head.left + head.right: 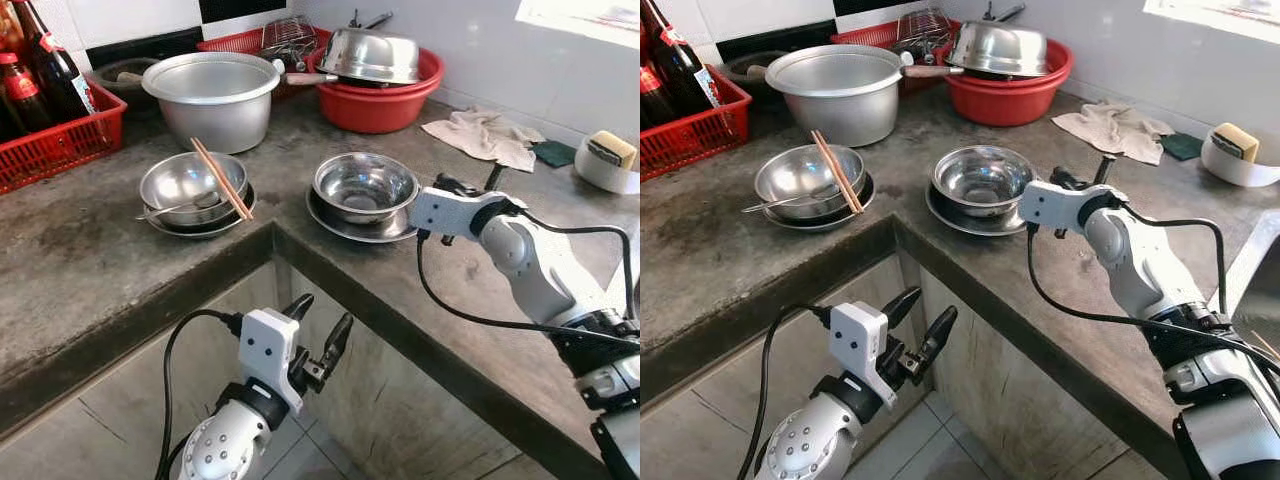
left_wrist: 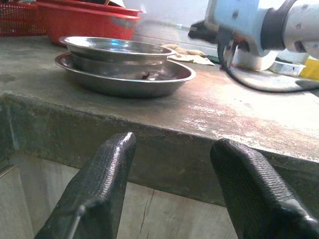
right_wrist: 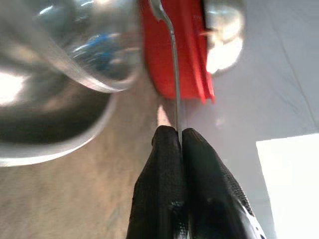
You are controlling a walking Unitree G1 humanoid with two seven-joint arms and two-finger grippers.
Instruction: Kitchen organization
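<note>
Evidently the right hand [image 3: 179, 137] has its two fingers pressed together on a thin metal utensil handle [image 3: 174, 74], a spoon or the like, held by its tip with the rest reaching away toward the red basin [image 3: 187, 55]. Such a handle is light and stiff but slick, so a pinch this near the end may let it swivel; a hold nearer the middle would be steadier. Just beside this hand sits a steel bowl on a plate [image 1: 362, 190], and beyond it a second bowl with chopsticks [image 1: 195, 190] across it; both are smooth, would ring or skid if knocked, and crowd any sweep across the table [image 1: 90, 250]. Farther off lie a large pot [image 1: 215, 95], a cloth [image 1: 485, 135] and a sponge dish [image 1: 608, 160]. Below the table's edge, the left hand [image 1: 318, 340] hangs with fingers apart, holding nothing.
</note>
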